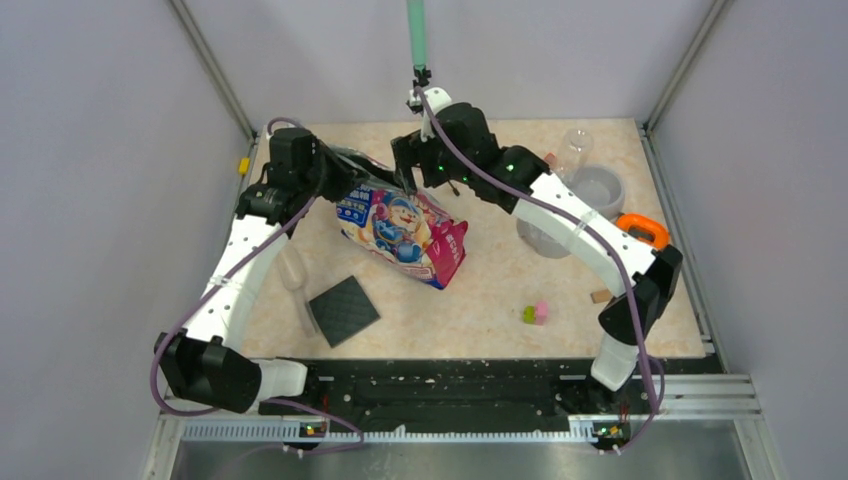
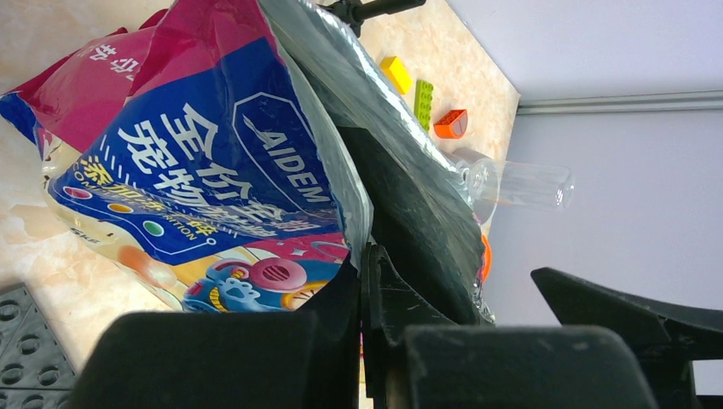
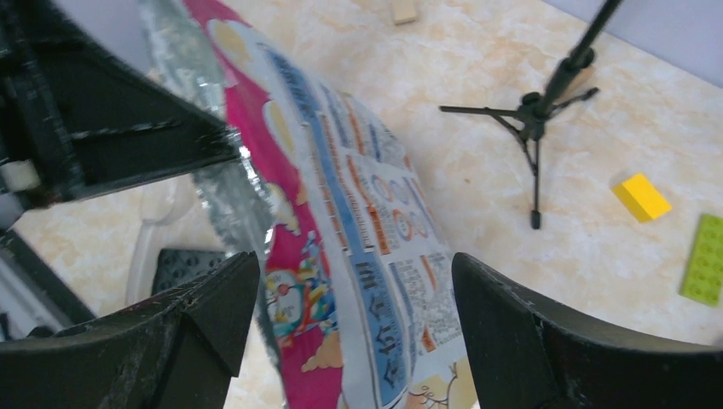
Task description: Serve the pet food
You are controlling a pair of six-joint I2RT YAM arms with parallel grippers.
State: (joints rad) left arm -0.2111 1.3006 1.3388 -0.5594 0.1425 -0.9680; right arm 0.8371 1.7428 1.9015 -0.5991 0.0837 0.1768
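Bag: our big glossy pink-and-blue cartoon-printed pet food bag (image 1: 405, 232) is mid-table on the beige marbled tabletop (image 1: 500, 290). It's tilted, with its top toward the far left.
Left gripper (image 2: 365, 273): clamped tight on the bag's top edge, right beside the silver lining.
Right gripper (image 3: 354, 268): jaws spread wide, straddling the printed bag wall.
Kibble: hidden from us, we only see the bag.
Nearby: black studded square plate (image 1: 343, 310) just near-left of the bag, green and pink toy blocks (image 1: 535, 313) off to its right.
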